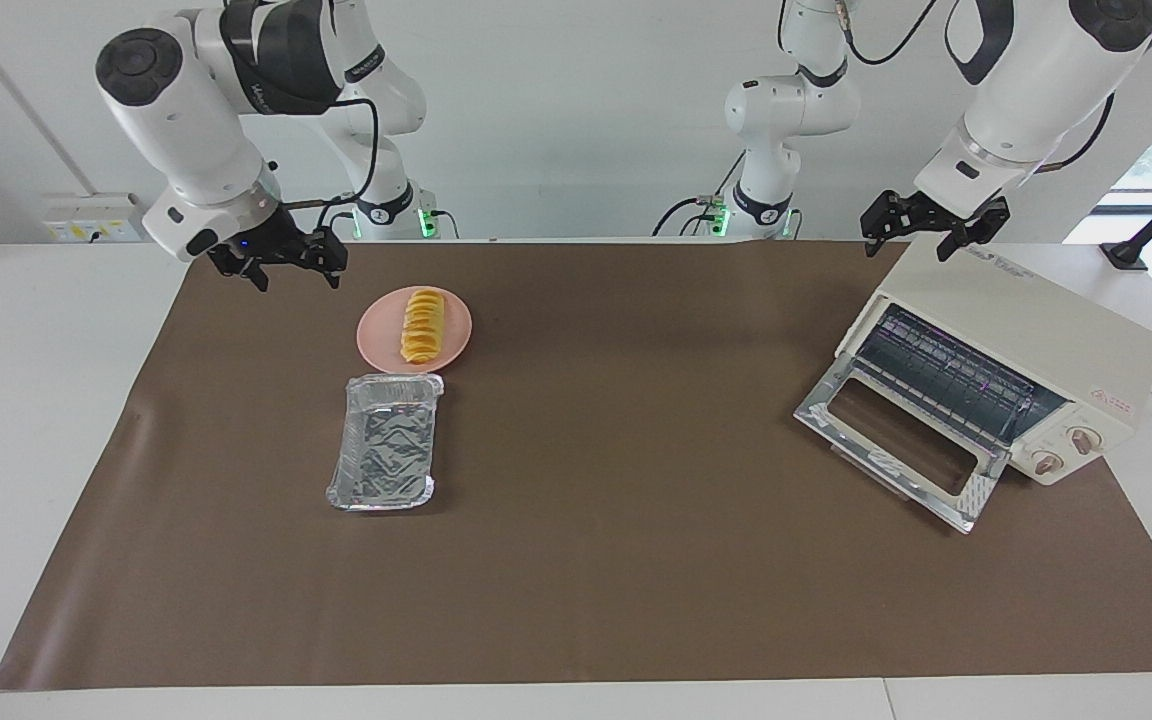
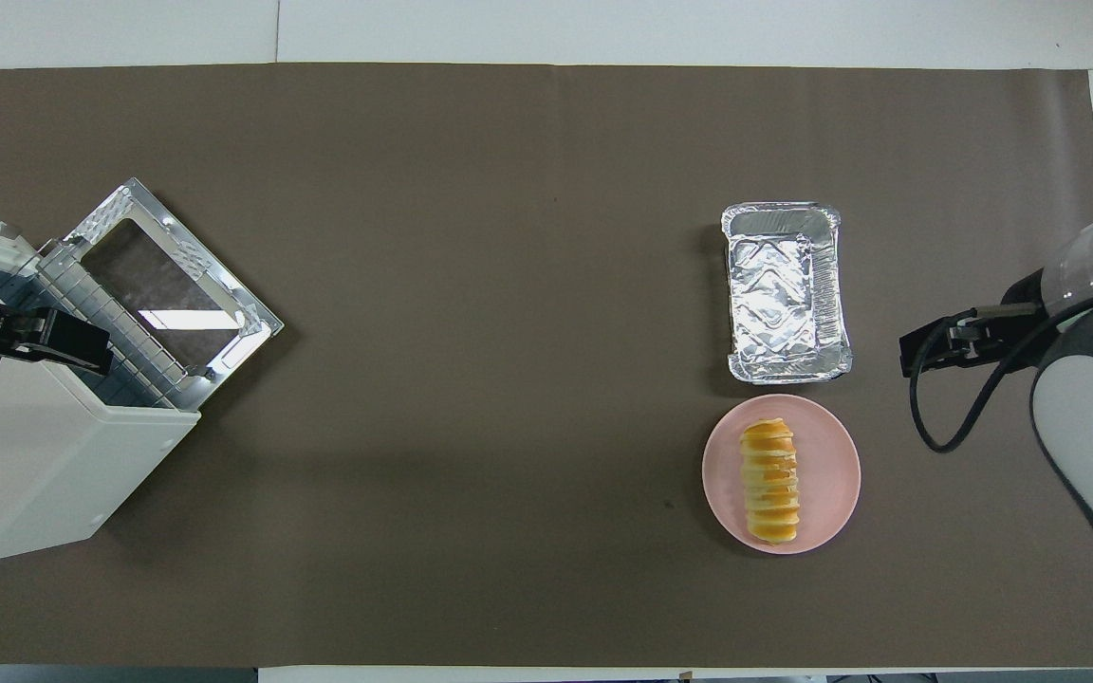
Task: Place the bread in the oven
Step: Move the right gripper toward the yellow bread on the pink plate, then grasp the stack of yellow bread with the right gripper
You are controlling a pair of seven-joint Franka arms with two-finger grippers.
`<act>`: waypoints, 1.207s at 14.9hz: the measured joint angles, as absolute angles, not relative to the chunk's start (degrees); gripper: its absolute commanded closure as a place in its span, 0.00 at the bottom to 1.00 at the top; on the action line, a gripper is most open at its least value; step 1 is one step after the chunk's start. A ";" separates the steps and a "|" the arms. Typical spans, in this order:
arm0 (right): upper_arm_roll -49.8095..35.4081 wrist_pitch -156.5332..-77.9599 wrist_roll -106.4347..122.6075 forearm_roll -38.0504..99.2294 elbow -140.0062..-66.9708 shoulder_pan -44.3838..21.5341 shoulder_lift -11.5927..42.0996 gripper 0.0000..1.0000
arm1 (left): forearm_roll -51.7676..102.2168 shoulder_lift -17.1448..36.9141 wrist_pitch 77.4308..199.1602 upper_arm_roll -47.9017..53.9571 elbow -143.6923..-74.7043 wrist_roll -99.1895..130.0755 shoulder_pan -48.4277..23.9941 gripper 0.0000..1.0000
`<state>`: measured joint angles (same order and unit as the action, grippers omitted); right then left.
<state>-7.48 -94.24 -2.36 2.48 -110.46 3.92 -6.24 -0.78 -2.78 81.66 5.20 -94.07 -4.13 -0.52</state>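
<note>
The bread (image 1: 423, 325) lies on a pink plate (image 1: 456, 338) at upper left of the facing frame; the right gripper (image 1: 281, 265), jaws wide and empty, hangs beside it; the left gripper (image 1: 934, 232), also wide, hovers over the open oven (image 1: 1026, 345) at right; 1 foil tray (image 1: 385, 442) sits below the plate.

**Two white arms, black at the tips**

Both arms (image 1: 186, 120) are wearing glossy white shells with rounded joints, each joint capped by a dark grey disc. A black band with pale lettering is wrapping the right arm's upper link. Black cables (image 1: 361, 140) are looping loosely along the links. The bases (image 1: 761, 205) are glowing green at the foot. Each wrist is ending in a black gripper (image 1: 281, 262) of angular links.
</note>
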 measured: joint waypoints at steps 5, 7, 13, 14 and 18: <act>-7.81 -105.00 -9.27 5.78 -128.50 -2.86 -12.24 0.00 | -0.78 -2.78 81.66 5.20 -94.07 -4.13 -0.52 0.00; -7.79 -109.69 -9.30 6.73 -133.63 -3.39 -12.99 0.00 | -0.78 -2.78 81.66 5.20 -94.07 -4.13 -0.52 0.00; -7.78 -122.91 -9.33 9.18 -143.79 -4.06 -12.97 0.01 | -0.78 -2.78 81.66 5.20 -94.07 -4.13 -0.52 0.00; -7.78 -124.58 -9.33 10.92 -144.85 -4.44 -12.71 0.03 | -0.78 -2.78 81.66 5.20 -94.07 -4.13 -0.52 0.00; -7.76 -130.90 -12.40 13.37 -147.47 -7.57 -10.32 0.11 | -0.78 -2.78 81.66 5.20 -94.07 -4.13 -0.52 0.00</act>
<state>-7.76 -130.90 -12.40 13.37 -147.47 -7.57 -10.32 -0.78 -2.78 81.66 5.20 -94.07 -4.13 -0.52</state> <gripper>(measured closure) 0.062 0.000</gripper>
